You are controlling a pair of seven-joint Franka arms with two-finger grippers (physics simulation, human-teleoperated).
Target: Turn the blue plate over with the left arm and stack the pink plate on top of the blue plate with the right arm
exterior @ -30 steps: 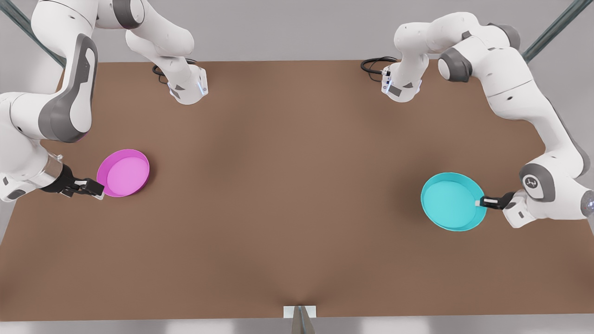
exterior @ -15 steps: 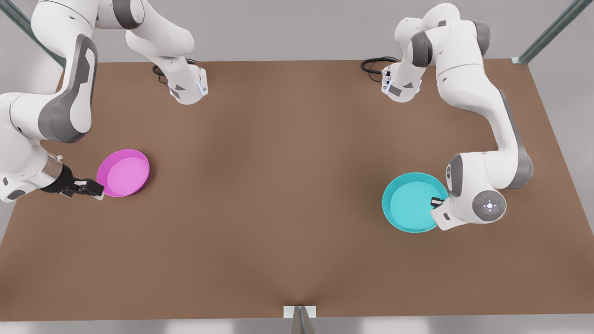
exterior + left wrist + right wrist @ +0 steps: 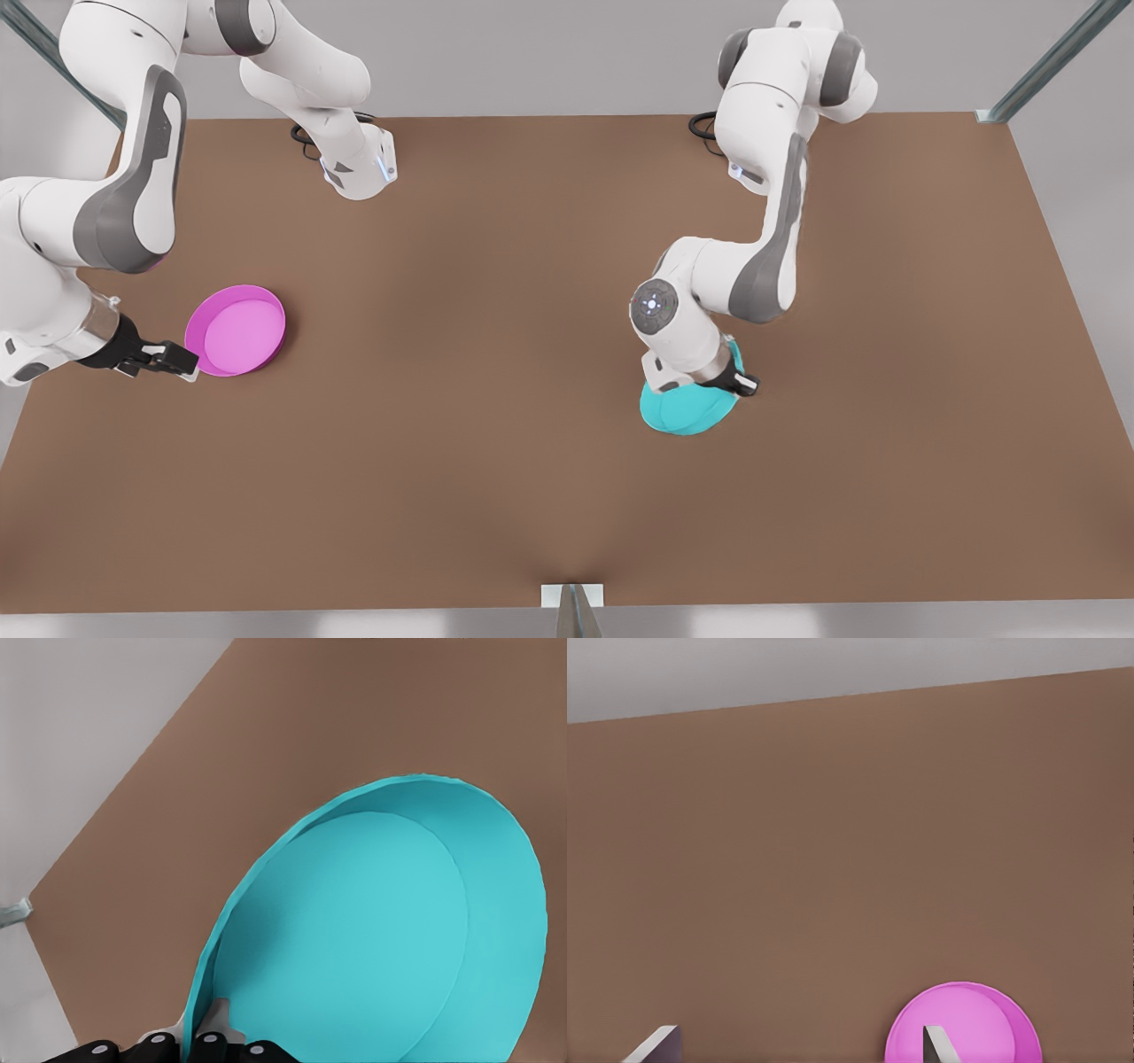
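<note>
The blue plate (image 3: 689, 411) hangs tilted just right of the table's middle in the front view, its upper part hidden under the arm's wrist. My left gripper (image 3: 741, 383) is shut on its rim. The left wrist view shows the fingertips (image 3: 209, 1020) pinching the rim, with the plate's (image 3: 372, 930) hollow side facing the camera. The pink plate (image 3: 236, 330) lies flat, open side up, at the front view's left. My right gripper (image 3: 182, 362) waits open at its rim. In the right wrist view one finger (image 3: 932, 1045) stands over the pink plate (image 3: 983, 1023).
The two arm bases (image 3: 359, 173) (image 3: 742, 170) stand at the far side of the brown table (image 3: 532, 496), with a black cable (image 3: 704, 127) beside one. A small grey bracket (image 3: 572, 595) sits at the near edge.
My left arm has carried the blue plate toward the front view's left, swinging and turning it so the wrist now covers part of it. The right arm and pink plate have not moved.
</note>
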